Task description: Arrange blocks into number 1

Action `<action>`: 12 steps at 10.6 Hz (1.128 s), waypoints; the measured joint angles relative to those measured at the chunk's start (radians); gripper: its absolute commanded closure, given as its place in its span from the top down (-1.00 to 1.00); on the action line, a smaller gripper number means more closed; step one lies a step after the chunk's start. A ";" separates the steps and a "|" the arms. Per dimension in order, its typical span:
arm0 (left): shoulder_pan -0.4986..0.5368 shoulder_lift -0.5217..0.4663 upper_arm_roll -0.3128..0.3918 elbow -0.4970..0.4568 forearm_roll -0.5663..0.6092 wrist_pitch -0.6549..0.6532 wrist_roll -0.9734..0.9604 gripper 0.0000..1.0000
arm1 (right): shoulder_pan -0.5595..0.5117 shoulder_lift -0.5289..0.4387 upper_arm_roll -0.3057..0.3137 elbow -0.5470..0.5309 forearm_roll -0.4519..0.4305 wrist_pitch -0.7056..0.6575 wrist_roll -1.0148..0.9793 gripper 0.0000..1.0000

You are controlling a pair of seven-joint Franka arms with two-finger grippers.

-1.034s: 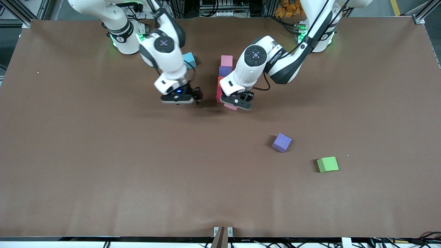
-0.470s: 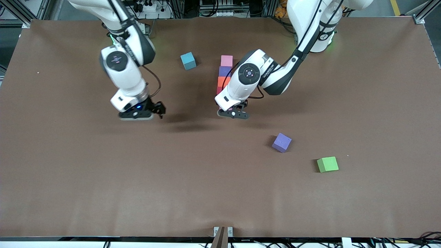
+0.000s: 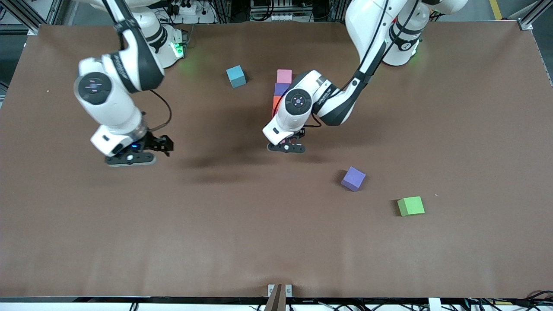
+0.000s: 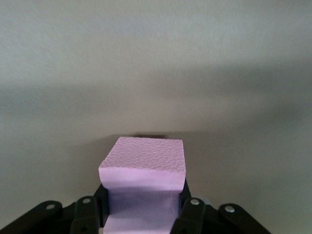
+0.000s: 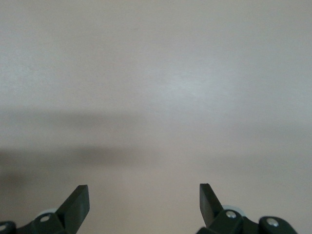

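A column of blocks lies mid-table: a light pink block (image 3: 284, 76) farthest from the front camera, then a purple block (image 3: 281, 89) and an orange block (image 3: 276, 103). The left arm covers the column's nearer end. My left gripper (image 3: 286, 144) (image 4: 142, 210) hangs at that end, shut on a second light pink block (image 4: 144, 163) just above the table. My right gripper (image 3: 158, 146) (image 5: 144, 196) is open and holds nothing, over bare table toward the right arm's end.
A light blue cube (image 3: 236, 76) sits beside the column, toward the right arm's end. A loose purple cube (image 3: 353, 178) and a green cube (image 3: 410, 206) lie nearer the front camera, toward the left arm's end. The brown tabletop (image 3: 242, 233) is flat.
The right arm has swung away from the column toward its own end of the table, still open. The left gripper has lowered the pink block at the column's nearer end.
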 measured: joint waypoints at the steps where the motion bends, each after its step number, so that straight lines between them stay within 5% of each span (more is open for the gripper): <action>1: -0.012 0.008 0.001 0.002 0.000 0.000 -0.003 -1.00 | -0.010 0.001 0.001 0.081 0.000 -0.095 -0.019 1.00; 6: -0.047 0.024 0.014 0.004 0.000 -0.003 -0.013 -1.00 | -0.126 0.004 -0.004 0.332 0.000 -0.332 -0.071 1.00; 9: -0.054 0.028 0.019 0.008 0.000 -0.006 -0.013 -1.00 | -0.134 -0.001 -0.073 0.415 0.063 -0.387 -0.073 1.00; 10: -0.056 0.029 0.020 0.009 0.000 -0.007 -0.013 0.98 | -0.134 -0.007 -0.126 0.427 0.135 -0.390 -0.090 1.00; 12: -0.057 0.031 0.022 0.010 0.000 -0.013 -0.013 1.00 | -0.141 -0.020 -0.207 0.435 0.199 -0.397 -0.200 1.00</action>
